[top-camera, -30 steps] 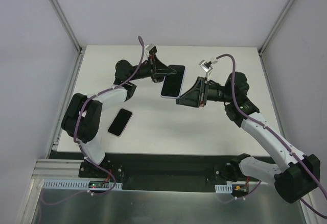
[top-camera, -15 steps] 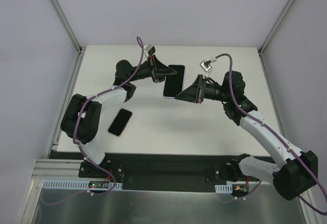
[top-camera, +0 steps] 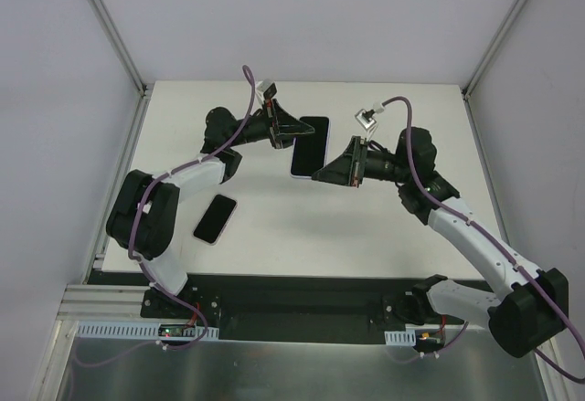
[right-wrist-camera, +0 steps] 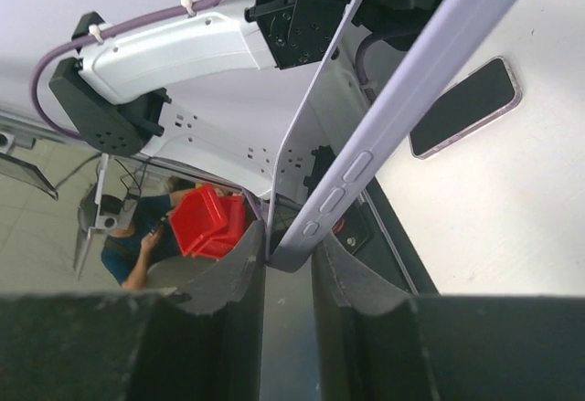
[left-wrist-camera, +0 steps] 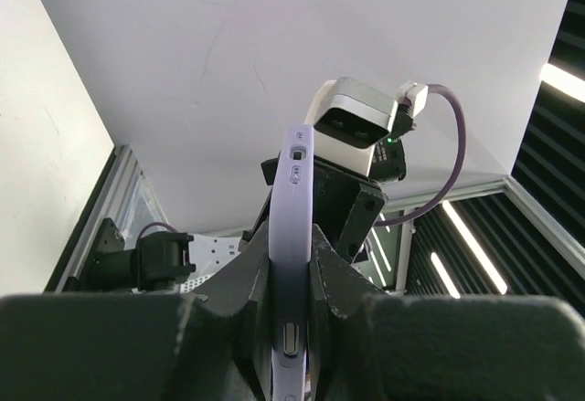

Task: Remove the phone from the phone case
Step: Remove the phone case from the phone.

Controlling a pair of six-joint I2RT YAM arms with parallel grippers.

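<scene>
Nearest the bases, flat on the white table (top-camera: 366, 227), over on the left side: a second phone (top-camera: 216, 219), dark face up, well apart from both grippers. Farther in, above the middle of the table, the right gripper (top-camera: 318, 174), narrowed to a slim gap and pinching the near right corner of the lavender phone case (right-wrist-camera: 443, 54). From the right wrist, fingers (right-wrist-camera: 233, 282) tight against either side of that corner, with the button edge of the case running up and away. Held clear of the table between the two grippers, the phone (top-camera: 310, 145), dark screen upward, seated in the case. Farthest back, the left gripper (top-camera: 306, 128), all but fully closed, clamped on the far left end of the case. From the left wrist, case standing edge-on between the fingers (left-wrist-camera: 343, 282), touching both, its side buttons visible above them.
</scene>
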